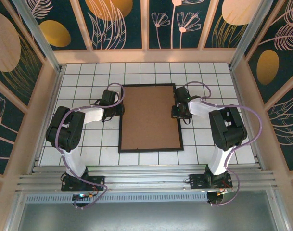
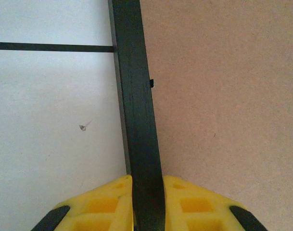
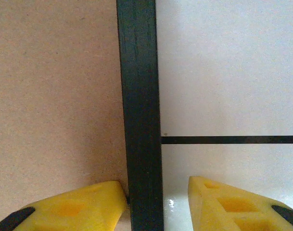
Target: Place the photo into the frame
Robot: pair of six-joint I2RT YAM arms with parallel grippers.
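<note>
The black frame (image 1: 151, 150) lies flat in the middle of the tiled table, with a brown backing board (image 1: 150, 115) filling it. The photo is hidden. My left gripper (image 1: 118, 109) sits on the frame's left rail. In the left wrist view both yellow fingers (image 2: 108, 202) press that rail (image 2: 136, 106) from either side, so the left gripper (image 2: 147, 192) is shut on it. My right gripper (image 1: 177, 109) straddles the right rail (image 3: 139, 96). The right gripper (image 3: 157, 190) stands open: one finger (image 3: 88, 202) is at the rail's board side, and the other finger (image 3: 223, 202) stands apart over the tile.
White tiles with dark grout (image 1: 204, 82) surround the frame on all sides. Wooden rails and patterned panels (image 1: 146, 55) wall in the table at the back and sides. A small metal tab (image 2: 151, 83) sticks out from the left rail over the board.
</note>
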